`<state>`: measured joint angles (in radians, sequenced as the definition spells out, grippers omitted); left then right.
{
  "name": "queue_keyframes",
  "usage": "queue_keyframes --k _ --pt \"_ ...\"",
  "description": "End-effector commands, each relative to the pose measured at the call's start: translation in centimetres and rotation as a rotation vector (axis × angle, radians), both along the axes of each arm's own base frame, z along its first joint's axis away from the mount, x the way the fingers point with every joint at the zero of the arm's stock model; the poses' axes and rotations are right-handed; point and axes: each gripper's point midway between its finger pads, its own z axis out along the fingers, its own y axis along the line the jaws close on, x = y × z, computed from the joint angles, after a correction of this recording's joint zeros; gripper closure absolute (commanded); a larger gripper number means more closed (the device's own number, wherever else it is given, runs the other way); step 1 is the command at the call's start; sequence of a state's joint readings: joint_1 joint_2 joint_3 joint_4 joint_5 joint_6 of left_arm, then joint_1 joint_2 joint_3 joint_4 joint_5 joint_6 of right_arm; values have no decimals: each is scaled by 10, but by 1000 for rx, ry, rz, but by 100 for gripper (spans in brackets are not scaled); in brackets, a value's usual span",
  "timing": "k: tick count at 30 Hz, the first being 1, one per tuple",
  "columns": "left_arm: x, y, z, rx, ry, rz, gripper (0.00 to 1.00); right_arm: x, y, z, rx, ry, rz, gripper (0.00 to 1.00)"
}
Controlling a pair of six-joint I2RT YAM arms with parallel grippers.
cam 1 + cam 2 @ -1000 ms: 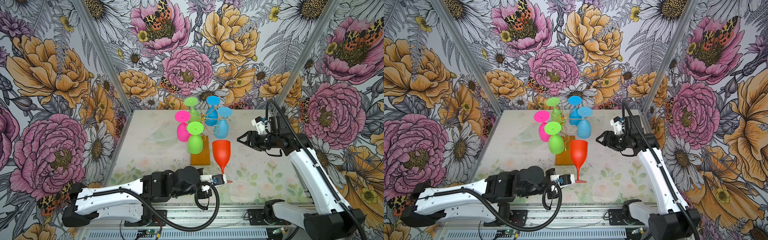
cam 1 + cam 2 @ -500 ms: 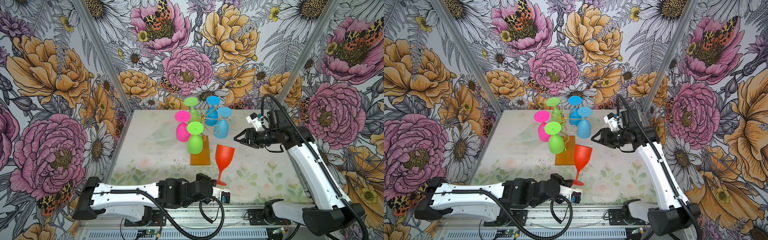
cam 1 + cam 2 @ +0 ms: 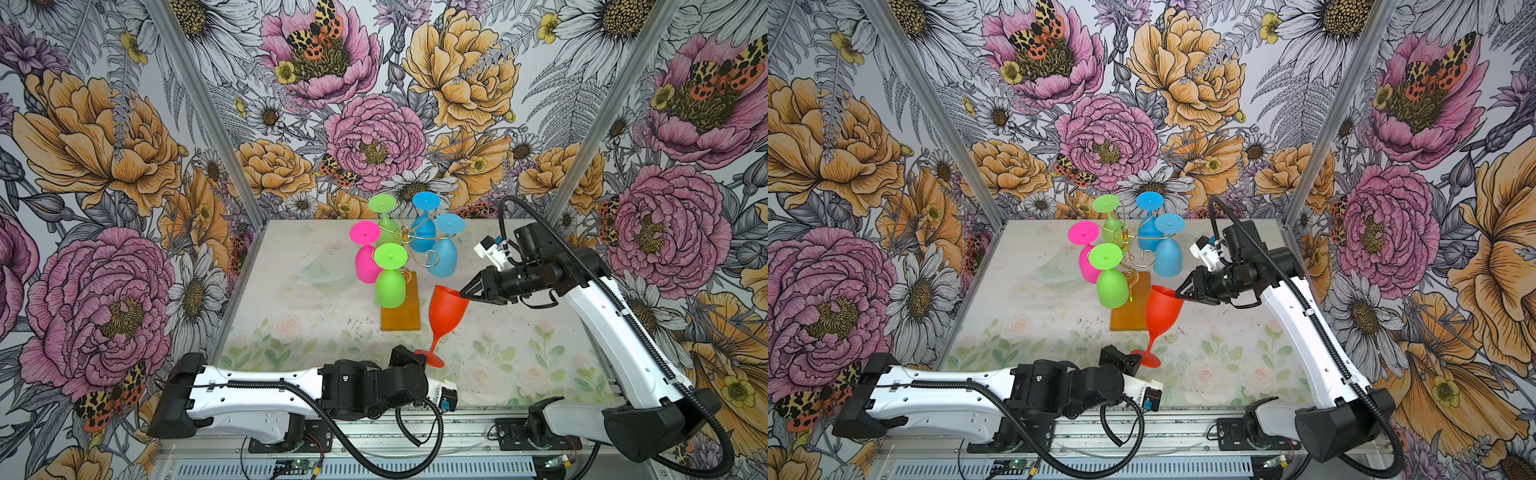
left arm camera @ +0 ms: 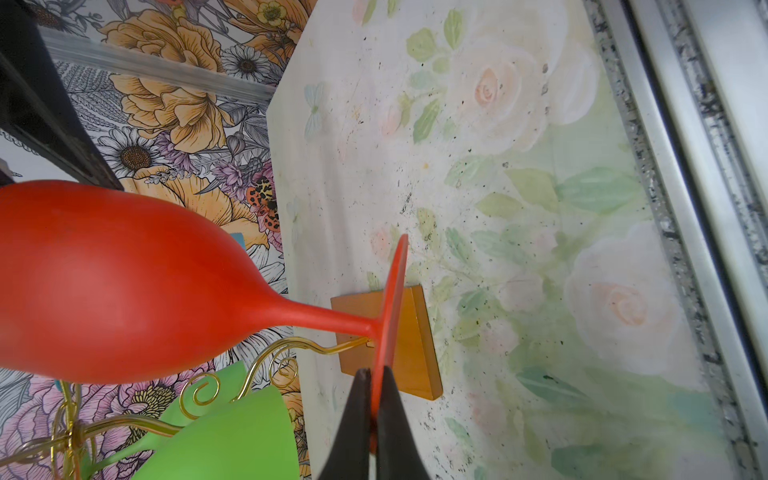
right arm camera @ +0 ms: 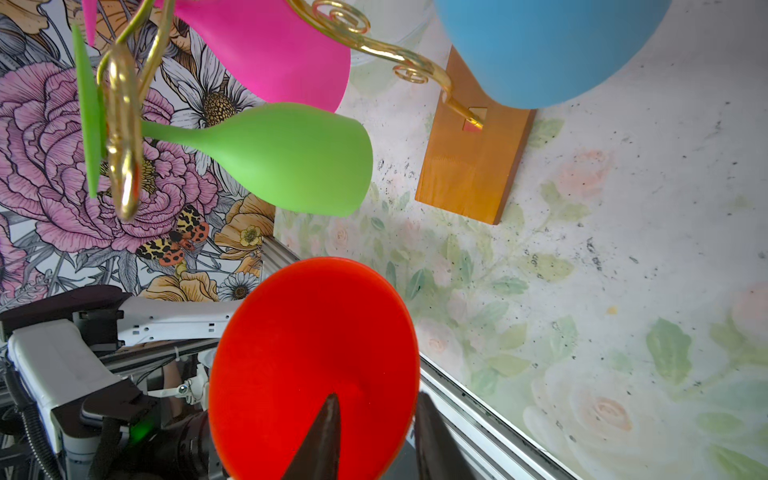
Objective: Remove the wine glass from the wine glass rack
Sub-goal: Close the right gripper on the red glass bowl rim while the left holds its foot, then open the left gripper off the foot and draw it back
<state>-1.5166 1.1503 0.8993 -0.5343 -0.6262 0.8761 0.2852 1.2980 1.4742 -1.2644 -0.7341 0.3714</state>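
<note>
- The left end effector (image 4: 374, 376) is clenched on the red wine glass (image 3: 446, 307). In the left wrist view its two black fingers (image 4: 353, 424) pinch the edge of the glass's round foot (image 3: 430, 358) from both faces.
- The right end effector (image 5: 376, 397) is not clamped. It sits astride the bowl's rim, one finger inside the bowl and one outside, and the inner finger stands clear of the wall.
- The red wine glass is off the wine glass rack (image 3: 409, 237). It sits just right of the rack's amber base (image 3: 401, 309) and toward the near side, mouth up. It is tilted, with its foot near and its bowl leaning far and right.
- Both top views show the left arm lying low along the near edge of the counter (image 3: 291, 324). The right arm reaches in from the right.
- Five glasses hang upside down on the gold wire arms. Two green ones (image 3: 390, 286) are on the left, one near and one far. A pink one (image 3: 365, 266) is furthest left. Two blue ones (image 3: 442, 257) are on the far right.
</note>
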Motion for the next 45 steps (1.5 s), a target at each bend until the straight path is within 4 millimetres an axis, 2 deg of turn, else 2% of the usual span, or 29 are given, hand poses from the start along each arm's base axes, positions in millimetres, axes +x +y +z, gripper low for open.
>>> queue_keyframes --k 1,11,25,41,42,45 --pt "6 2 5 1 -62 20 100 -1 2 1 -2 -2 19 75" --pt "14 8 12 40 -159 18 100 -2 4 -6 -1 28 29 76" --pt "24 13 12 101 -277 21 100 -8 5 -10 5 54 42 78" --pt "30 21 5 160 -373 20 100 -12 2 -19 -18 72 50 97" --pt "29 21 5 161 -373 20 94 -12 2 -19 -20 73 51 99" --pt "29 23 2 167 -374 17 91 -12 1 -19 -25 72 51 100"
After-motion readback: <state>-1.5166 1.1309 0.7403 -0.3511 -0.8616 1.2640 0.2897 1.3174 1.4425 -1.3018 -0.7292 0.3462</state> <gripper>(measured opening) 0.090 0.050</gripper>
